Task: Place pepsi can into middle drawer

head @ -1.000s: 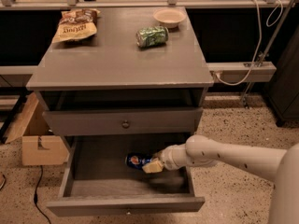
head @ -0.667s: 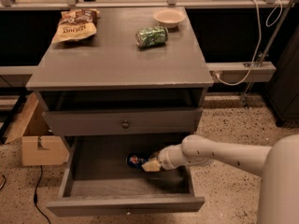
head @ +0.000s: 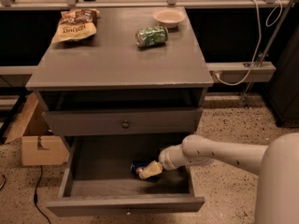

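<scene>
Since a second ago, the claw [head: 150, 170] and the pepsi can [head: 138, 165] have shifted slightly toward the front of the open middle drawer [head: 93, 171]. Its pale tip lies against the can's right part and covers it. Whether the claw clamps the can or merely touches it, I cannot tell. The can lies on its side on the drawer floor, right of centre. Its long axis runs roughly left to right, and the exposed blue end points left. A green can [head: 151, 36] lies on the desk [head: 117, 64].
</scene>
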Controlling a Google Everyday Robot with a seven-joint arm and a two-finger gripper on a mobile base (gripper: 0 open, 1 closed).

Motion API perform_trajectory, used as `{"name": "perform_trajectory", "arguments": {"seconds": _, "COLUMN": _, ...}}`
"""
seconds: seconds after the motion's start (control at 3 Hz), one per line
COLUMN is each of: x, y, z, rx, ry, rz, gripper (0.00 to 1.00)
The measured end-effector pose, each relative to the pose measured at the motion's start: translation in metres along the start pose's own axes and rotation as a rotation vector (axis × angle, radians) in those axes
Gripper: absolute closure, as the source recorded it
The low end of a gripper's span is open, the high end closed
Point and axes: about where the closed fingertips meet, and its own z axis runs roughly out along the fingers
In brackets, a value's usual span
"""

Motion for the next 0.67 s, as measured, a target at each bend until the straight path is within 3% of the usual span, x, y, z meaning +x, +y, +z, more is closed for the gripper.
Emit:
{"name": "perform_trajectory", "arguments": {"seconds": 0.33, "x": 0.009, "y": -0.010, "z": -0.057, "rx": 0.069, "ry": 0.012, "rz": -0.019, "gripper": 0.00}}
{"name": "perform_trajectory", "arguments": {"seconds": 0.67, "x": 0.019, "y": -0.016, "z": -0.125, "rx": 0.151, "ry": -0.024, "rz": -0.006, "gripper": 0.00}}
